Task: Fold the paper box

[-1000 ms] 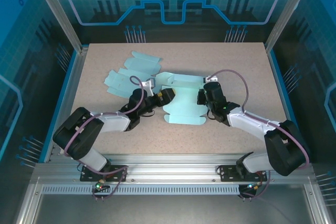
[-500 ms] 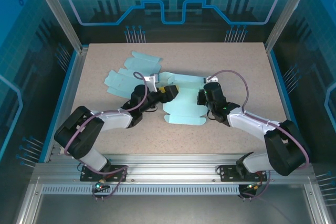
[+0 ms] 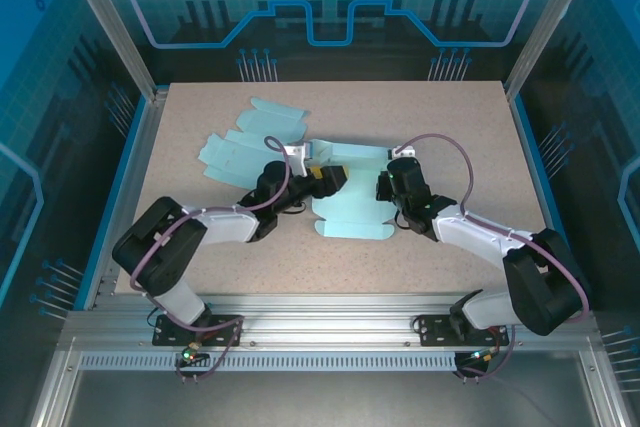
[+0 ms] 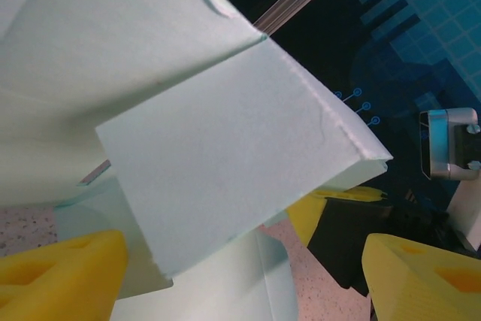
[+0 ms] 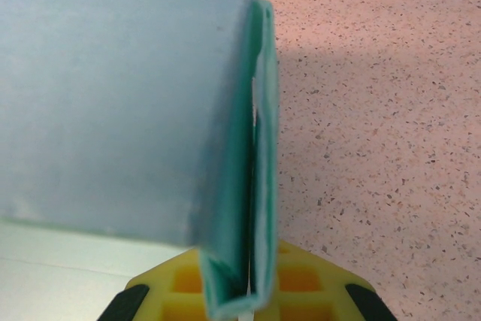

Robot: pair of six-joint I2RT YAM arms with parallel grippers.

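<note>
While the right gripper [image 3: 384, 185] is clenched on the right-hand flap of the pale turquoise paper box [image 3: 350, 209], mid-table on the speckled beige tabletop [image 3: 450, 117], the left gripper [image 3: 328, 179] sits at its left edge, jaws spread wide around a raised flap, not pinching. Far left lies a second flat turquoise paper cut-out [image 3: 240, 142].

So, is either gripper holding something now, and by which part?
The right gripper pinches the paper box by its folded right edge. The left gripper is open and holds nothing.
</note>
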